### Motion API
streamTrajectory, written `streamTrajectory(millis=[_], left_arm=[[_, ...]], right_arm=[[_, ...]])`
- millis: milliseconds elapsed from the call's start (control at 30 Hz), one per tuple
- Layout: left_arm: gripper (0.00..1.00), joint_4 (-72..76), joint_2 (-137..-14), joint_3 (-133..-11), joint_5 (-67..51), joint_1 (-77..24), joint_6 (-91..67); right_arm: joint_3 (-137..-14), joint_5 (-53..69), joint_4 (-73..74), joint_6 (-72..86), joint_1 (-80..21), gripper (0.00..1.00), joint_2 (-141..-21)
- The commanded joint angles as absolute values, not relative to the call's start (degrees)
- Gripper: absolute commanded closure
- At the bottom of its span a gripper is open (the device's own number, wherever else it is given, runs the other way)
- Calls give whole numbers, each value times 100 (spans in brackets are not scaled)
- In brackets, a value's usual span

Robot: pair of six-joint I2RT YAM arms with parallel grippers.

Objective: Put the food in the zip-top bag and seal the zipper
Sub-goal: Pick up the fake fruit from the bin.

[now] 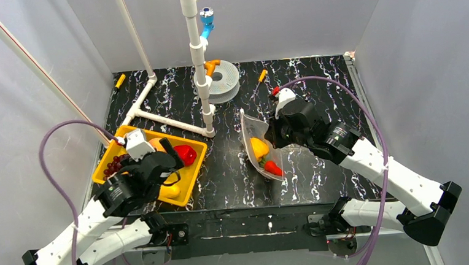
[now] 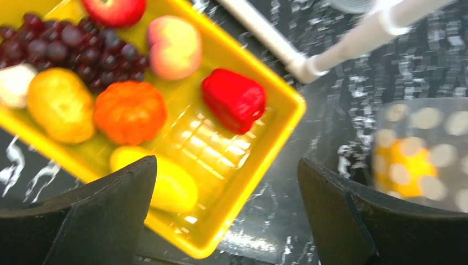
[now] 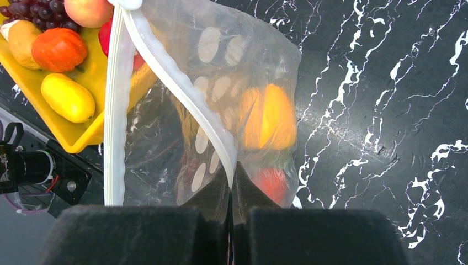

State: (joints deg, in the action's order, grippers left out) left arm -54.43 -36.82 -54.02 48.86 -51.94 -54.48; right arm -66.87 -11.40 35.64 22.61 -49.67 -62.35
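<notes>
The zip-top bag (image 1: 259, 149) hangs upright at mid-table with its mouth open. My right gripper (image 3: 232, 176) is shut on one strip of the zipper (image 3: 176, 83); the other strip (image 3: 114, 110) hangs free. An orange-yellow food (image 3: 270, 116) and a red one (image 3: 273, 182) lie inside the bag. My left gripper (image 2: 226, 165) is open and holds nothing, hovering over the near right corner of the yellow tray (image 2: 287, 118). The tray holds a red food (image 2: 234, 99), an orange one (image 2: 129, 110), a peach (image 2: 174, 47), purple grapes (image 2: 72, 47) and a yellow piece (image 2: 165, 182).
A white pipe frame (image 1: 198, 55) stands at the back centre, its base running left behind the tray. A grey spool (image 1: 222, 78) lies behind it. Small orange-handled tools (image 1: 262, 75) rest near the back edge. White walls close in three sides.
</notes>
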Motion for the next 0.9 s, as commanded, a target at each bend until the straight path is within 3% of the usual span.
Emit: streamTrajectory(millis=[0, 200, 500, 767, 867], left_arm=[[2, -6510, -4250, -5279, 4867, -4795, -6551], [2, -6787, -5038, -5256, 3911, -3814, -7475], [2, -6427, -5435, -4693, 3538, -3571, -8656], [12, -6211, -5510, -4235, 3479, -3417, -9164], [26, -6235, -5524, -4113, 3429, -3342, -9365]], right_arm=[[-6849, -1133, 3409, 2290, -4994, 99, -6199], [-6868, -1104, 3471, 2314, -4992, 99, -6174], [-6755, -1038, 3402, 2359, -4988, 99, -6117], [-6704, -1137, 3416, 2354, -4992, 99, -6048], [-6689, -1131, 3398, 2338, -4992, 99, -6070]])
